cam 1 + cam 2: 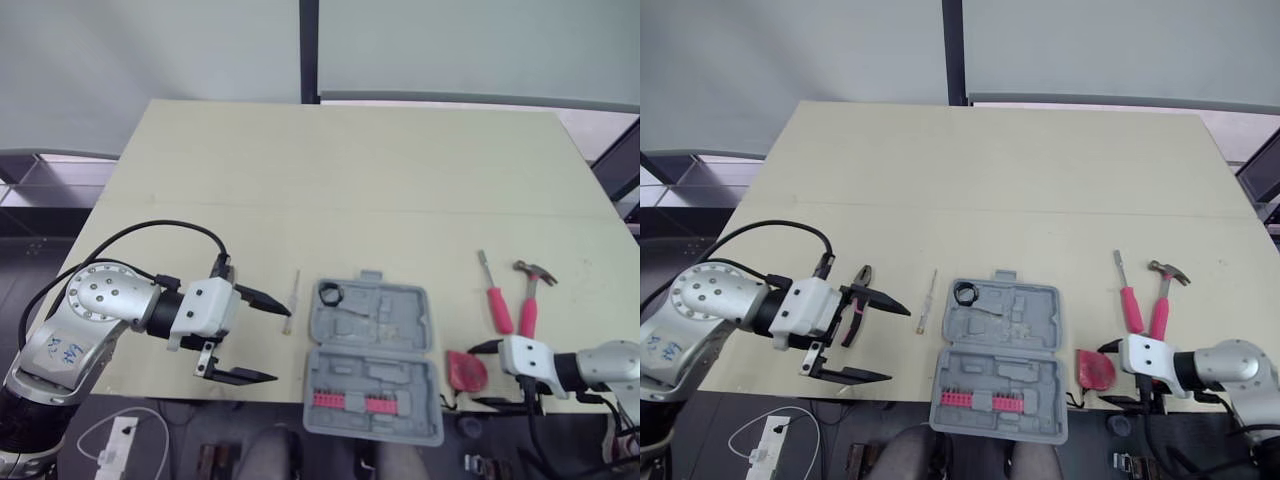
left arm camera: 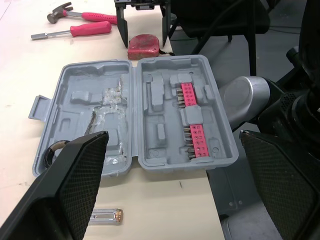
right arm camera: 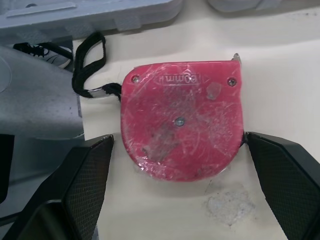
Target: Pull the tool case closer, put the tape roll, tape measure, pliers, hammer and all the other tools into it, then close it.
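Tape measure (image 3: 180, 120) sits right between the right gripper (image 3: 178, 142)'s spread fingers
Left gripper (image 1: 898, 345) gapes wide too, just beside the tool case (image 1: 1005, 340).

Left pincer (image 1: 282, 344) splayed wide; right pincer (image 3: 179, 140) — likewise agape

Grey tool case (image 1: 385, 316) open flat at counter (image 1: 350, 180) near edge, black tape roll (image 1: 329, 294) in far-left corner; red tape measure (image 1: 466, 371) just right; hammer (image 1: 528, 312), pink screwdriver (image 1: 499, 308) beyond; pliers (image 1: 862, 278) left.
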You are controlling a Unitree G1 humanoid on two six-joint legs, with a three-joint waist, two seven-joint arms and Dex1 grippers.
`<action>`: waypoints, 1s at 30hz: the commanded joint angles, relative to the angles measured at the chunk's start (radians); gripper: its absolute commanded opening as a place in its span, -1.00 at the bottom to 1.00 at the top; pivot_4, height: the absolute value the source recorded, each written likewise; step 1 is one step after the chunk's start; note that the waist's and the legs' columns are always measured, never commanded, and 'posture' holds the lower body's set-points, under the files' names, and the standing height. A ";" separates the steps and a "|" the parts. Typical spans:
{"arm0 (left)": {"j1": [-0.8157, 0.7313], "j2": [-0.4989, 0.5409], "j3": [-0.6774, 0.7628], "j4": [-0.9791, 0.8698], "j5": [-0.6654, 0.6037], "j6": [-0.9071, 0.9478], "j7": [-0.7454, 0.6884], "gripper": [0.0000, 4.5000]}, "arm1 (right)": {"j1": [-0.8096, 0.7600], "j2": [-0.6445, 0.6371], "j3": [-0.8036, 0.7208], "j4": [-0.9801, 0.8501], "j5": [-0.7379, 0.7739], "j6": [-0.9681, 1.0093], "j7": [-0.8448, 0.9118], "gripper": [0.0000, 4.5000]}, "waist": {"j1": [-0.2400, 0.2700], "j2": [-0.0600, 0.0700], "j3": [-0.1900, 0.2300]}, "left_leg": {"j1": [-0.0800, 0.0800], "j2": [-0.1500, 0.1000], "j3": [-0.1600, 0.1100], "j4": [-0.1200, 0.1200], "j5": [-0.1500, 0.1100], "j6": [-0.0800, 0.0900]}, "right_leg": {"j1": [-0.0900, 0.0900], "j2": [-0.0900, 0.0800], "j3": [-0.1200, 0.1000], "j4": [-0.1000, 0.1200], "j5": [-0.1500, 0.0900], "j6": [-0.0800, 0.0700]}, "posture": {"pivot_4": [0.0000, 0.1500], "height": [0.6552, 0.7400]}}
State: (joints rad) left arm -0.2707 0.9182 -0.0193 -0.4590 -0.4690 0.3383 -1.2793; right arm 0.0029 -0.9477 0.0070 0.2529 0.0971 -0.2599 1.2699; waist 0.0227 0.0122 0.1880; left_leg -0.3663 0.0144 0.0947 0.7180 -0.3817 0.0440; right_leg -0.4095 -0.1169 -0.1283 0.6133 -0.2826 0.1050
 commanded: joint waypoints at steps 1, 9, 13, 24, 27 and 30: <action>0.000 0.003 0.009 -0.008 0.002 -0.018 0.006 1.00 | -0.019 0.019 0.016 0.006 -0.013 0.006 -0.028 0.60 | -0.001 0.000 0.000 | 0.000 0.000 0.000 0.000 0.000 0.000 | 0.000 0.000 0.000 0.000 0.000 0.000 | 1.00 1.00; -0.004 -0.019 0.008 0.032 0.012 -0.029 0.031 1.00 | -0.046 -0.071 -0.029 -0.236 0.095 0.213 0.043 0.30 | -0.002 0.004 0.000 | 0.000 0.000 0.001 0.000 0.000 0.000 | -0.001 0.000 0.001 0.002 0.000 -0.001 | 1.00 1.00; -0.031 -0.047 -0.013 0.100 0.065 -0.081 0.053 1.00 | -0.206 -0.155 0.034 -0.416 0.132 0.536 0.078 0.30 | -0.004 0.004 0.000 | 0.001 0.000 0.001 0.001 0.000 0.000 | -0.001 0.000 0.002 0.003 0.000 -0.001 | 1.00 1.00; -0.100 -0.123 -0.063 0.205 0.136 -0.164 0.072 1.00 | -0.617 -0.127 0.375 -0.442 -0.041 0.872 0.119 0.30 | -0.002 0.004 0.000 | -0.004 -0.001 0.000 0.002 -0.001 -0.001 | -0.004 -0.001 0.000 0.004 -0.001 -0.002 | 1.00 1.00; -0.106 -0.136 -0.070 0.220 0.146 -0.179 0.073 1.00 | -0.665 -0.066 0.448 -0.393 -0.118 0.849 0.092 0.30 | -0.004 0.004 0.000 | -0.003 0.000 0.000 0.003 -0.001 -0.001 | -0.004 -0.001 0.000 0.005 -0.001 -0.002 | 1.00 1.00; -0.105 -0.141 -0.073 0.228 0.151 -0.192 0.074 1.00 | -0.693 -0.020 0.478 -0.372 -0.158 0.855 0.082 0.30 | -0.007 0.004 0.000 | -0.003 0.000 0.001 0.002 -0.001 -0.001 | -0.005 0.000 0.000 0.005 -0.001 -0.002 | 1.00 1.00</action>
State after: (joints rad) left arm -0.3688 0.7827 -0.0979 -0.2203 -0.3198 0.1650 -1.2118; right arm -0.6637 -0.9702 0.4860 -0.1128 -0.0322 0.6058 1.3624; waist 0.0155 0.0161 0.1879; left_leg -0.3700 0.0141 0.0953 0.7204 -0.3824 0.0432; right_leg -0.4144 -0.1173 -0.1284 0.6187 -0.2839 0.1028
